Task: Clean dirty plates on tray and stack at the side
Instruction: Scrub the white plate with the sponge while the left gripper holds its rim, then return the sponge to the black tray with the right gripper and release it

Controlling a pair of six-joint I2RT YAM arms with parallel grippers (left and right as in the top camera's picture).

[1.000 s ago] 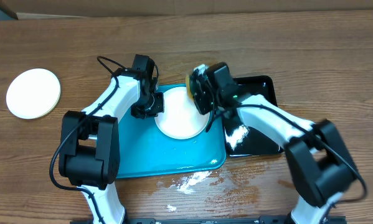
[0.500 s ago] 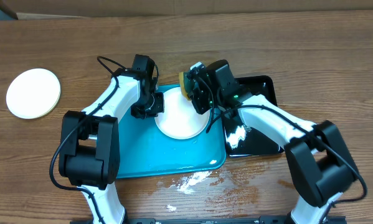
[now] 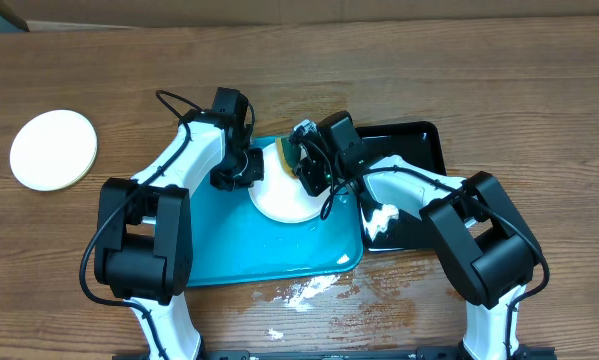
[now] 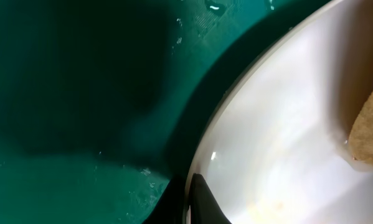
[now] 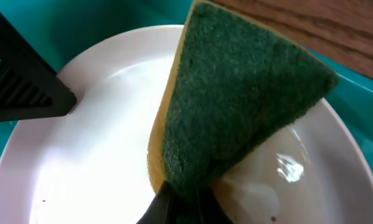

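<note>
Both arms hide much of the plate [image 3: 282,203] on the tray [image 3: 229,250]. The left end effector [image 3: 245,180] seems clamped on its rim; the right end effector [image 3: 303,163], angled down, grips a sponge [image 3: 290,152] over it.

Turquoise tray [image 3: 229,245]; white plate [image 3: 279,200], tiny dark specks; sponge [image 5: 236,106] dark green over yellow; black tray [image 3: 419,140]; brown wood-grain table [image 3: 499,80].

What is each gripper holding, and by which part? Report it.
Left gripper pinches the plate by its rim. Right gripper pinches the sponge by one corner.
</note>
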